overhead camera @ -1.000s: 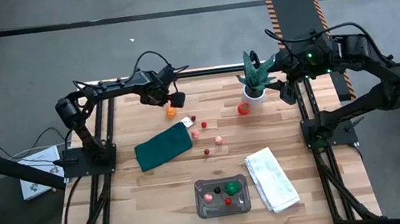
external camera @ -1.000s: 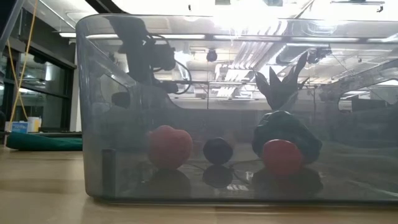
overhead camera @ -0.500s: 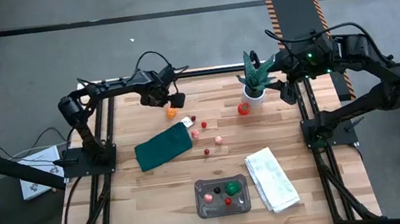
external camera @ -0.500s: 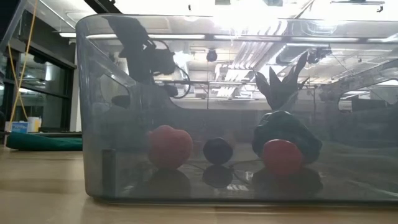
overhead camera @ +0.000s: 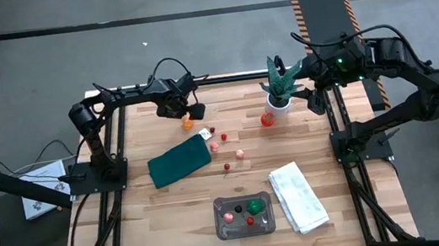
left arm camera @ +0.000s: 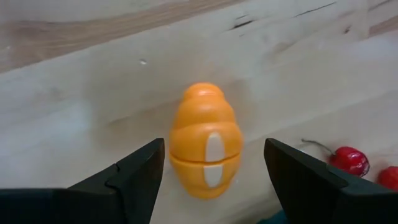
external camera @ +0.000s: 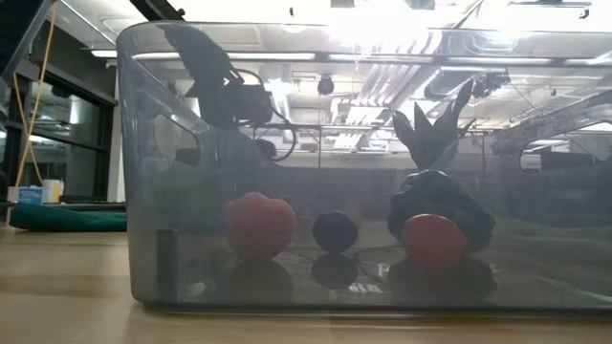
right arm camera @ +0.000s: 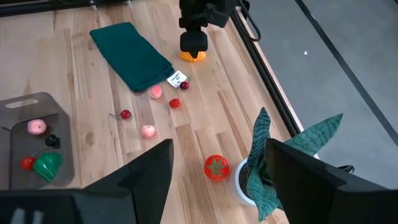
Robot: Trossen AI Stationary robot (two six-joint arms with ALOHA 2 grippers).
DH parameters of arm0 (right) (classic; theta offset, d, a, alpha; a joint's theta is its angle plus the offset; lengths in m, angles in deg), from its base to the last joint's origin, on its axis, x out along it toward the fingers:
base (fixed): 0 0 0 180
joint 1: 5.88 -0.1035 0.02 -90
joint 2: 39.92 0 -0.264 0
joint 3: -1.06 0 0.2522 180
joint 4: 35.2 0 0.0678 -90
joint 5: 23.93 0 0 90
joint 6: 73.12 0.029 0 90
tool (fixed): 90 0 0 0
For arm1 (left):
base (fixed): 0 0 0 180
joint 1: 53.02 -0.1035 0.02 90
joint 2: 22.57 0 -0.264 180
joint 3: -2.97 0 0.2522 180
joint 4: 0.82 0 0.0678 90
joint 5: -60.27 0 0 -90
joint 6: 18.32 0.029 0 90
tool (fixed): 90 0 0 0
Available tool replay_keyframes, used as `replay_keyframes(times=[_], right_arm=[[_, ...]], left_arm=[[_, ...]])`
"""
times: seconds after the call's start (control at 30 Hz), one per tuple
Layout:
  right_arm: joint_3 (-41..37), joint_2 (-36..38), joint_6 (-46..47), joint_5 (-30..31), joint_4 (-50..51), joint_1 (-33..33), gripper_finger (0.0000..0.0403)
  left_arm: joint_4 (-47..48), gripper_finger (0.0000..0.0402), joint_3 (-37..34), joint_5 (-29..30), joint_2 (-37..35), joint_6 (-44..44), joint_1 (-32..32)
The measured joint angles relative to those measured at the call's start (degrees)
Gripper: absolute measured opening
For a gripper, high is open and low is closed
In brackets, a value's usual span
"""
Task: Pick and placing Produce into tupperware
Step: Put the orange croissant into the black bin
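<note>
Wooden table [overhead camera: 180, 213] under it, the left gripper [left arm camera: 211, 163], jaws spread wide and empty, has come down a little over the orange fruit [left arm camera: 206, 140] ready to pinch, while the tupperware [overhead camera: 244, 216] waits well apart, already holding four pieces.

Both arms are dark, near-black, built of slim tubular links with bulkier rounded joints. A black cable loops above the left arm [overhead camera: 126, 94]. The right arm [overhead camera: 381, 55] shows a small green light near its wrist. The fingers [left arm camera: 134, 177] are flat, black, matte wedges with angular tips.
</note>
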Motion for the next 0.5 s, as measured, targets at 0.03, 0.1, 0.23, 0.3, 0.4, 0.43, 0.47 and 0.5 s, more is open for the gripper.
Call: replay_keyframes(times=[0.03, 0.1, 0.23, 0.3, 0.4, 0.43, 0.47, 0.5], right_arm=[[0.0, 0.0, 0.0, -0.01, 0.0, -0.01, 0.0245], [0.0, 0.0, 0.05, -0.02, 0.0, 0.0, 0.0245], [0.0, 0.0, 0.16, 0.0, 0.0, 0.0, 0.0245], [0.0, 0.0, 0.16, -0.01, 0.0, -0.01, 0.0245], [0.0, 0.0, 0.37, -0.02, 0.0, 0.0, 0.0245], [0.0, 0.0, 0.66, -0.02, 0.02, 0.0, 0.0245], [0.0, 0.0, 0.84, -0.02, 0.0, 0.0, 0.0245], [0.0, 0.0, 0.84, 0.0, 0.0, 0.0, 0.0245]], left_arm=[[-0.21, 0.0264, -0.02, 0.0, 0.0, 0.0, 0.0], [-0.66, 0.0264, -0.01, 0.02, 0.08, 0.0, 0.0], [-0.34, 0.0264, -0.06, 0.02, 0.75, 0.15, -0.04], [-0.75, 0.0264, 0.07, -0.03, 1.45, 0.15, -0.02], [-0.28, 0.0264, -0.06, -0.6, 2.48, 0.24, -0.02], [-0.4, 0.0264, -0.04, -0.64, 2.61, 0.26, -0.02], [-0.33, 0.0264, -0.04, -0.82, 2.68, 0.3, -0.02], [-0.37, 0.0264, -0.04, -1.05, 2.74, 0.37, -0.02]])
